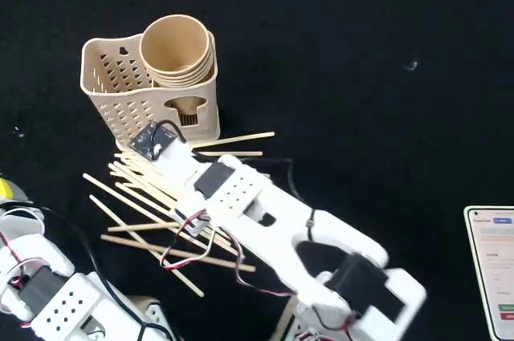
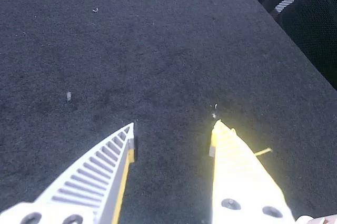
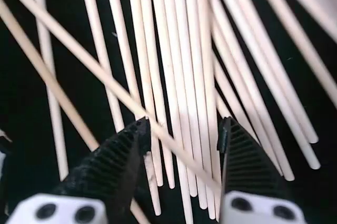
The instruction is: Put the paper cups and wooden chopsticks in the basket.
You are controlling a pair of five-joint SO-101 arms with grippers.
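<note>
Right arm pose: the right arm (image 1: 241,196) stretches from its base at the near edge, right of centre, toward the far left. It lies low across the pile, and its wrist end sits just near of the basket's near wall.
Right gripper: the right gripper (image 3: 181,129) hangs low over the wooden chopsticks (image 3: 179,50). Its dark ribbed fingers (image 3: 121,155) are spread apart, with several sticks running between them and nothing pinched.
Left arm pose: the left arm (image 1: 56,301) is folded at the near left corner, well apart from the pile.
Left gripper: the left gripper (image 2: 174,129) is over bare cloth. Its two fingers, one white and one yellow-faced, are apart and hold nothing.
Chopsticks' place: they are scattered on the table (image 1: 361,76) just near of the basket, some in a rough parallel bundle and some crossed at angles. Two poke out to the right by the basket's near right corner, and none of those in view is in the basket.
Paper cups: the paper cups (image 1: 177,44) are nested in one stack inside the basket (image 1: 120,84), at its right end, mouth up.
Basket: it is perforated, stands upright at the far left and has a handle cut-out facing near.
In the way: the right arm and its looped cables (image 1: 193,245) cover the middle of the pile in the high view.
Other things: a screened device (image 1: 491,269) lies at the right edge, well apart from everything else.
</note>
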